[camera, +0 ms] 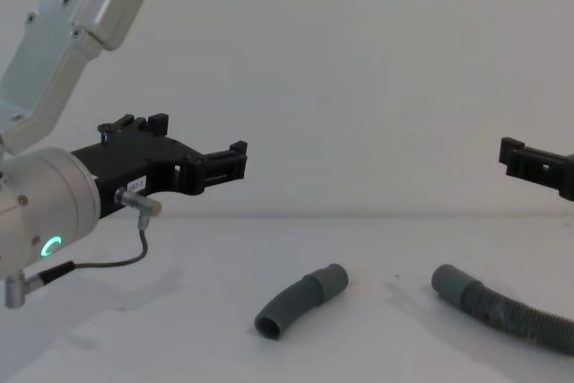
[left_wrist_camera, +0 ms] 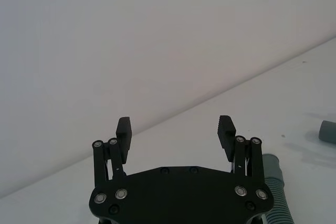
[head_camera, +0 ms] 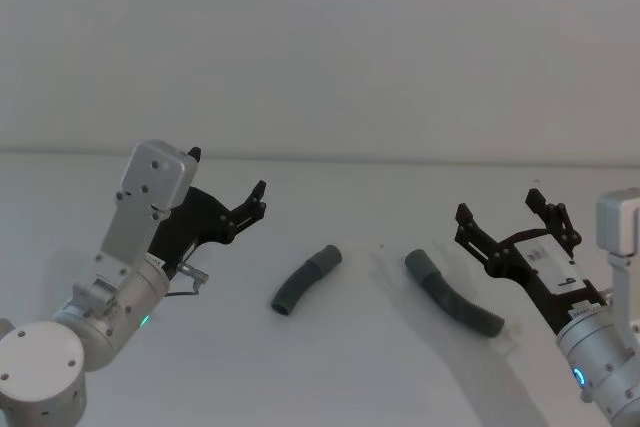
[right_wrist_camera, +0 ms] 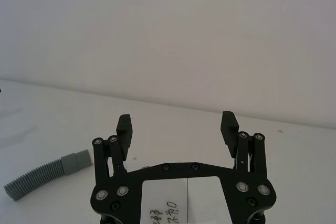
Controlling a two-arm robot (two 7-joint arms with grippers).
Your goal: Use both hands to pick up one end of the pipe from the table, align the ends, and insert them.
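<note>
- Head: high up, looking down at the tabletop [head_camera: 330, 377].
- Chest: low, looking across it.
- Wrists: close behind their jaws, facing the wall [left_wrist_camera: 157, 35].
- All four share the tabletop.

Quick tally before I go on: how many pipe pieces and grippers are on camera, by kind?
Pipe pieces: 2, the curved elbow and the ribbed hose, lying apart.
Grippers: 2, the left gripper and the right gripper, both open.
Total: 4.

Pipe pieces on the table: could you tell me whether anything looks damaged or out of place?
Nothing stands out. The elbow and the hose lie apart on the table, unjoined and undamaged. The left tool and right tool hover open, holding nothing.
</note>
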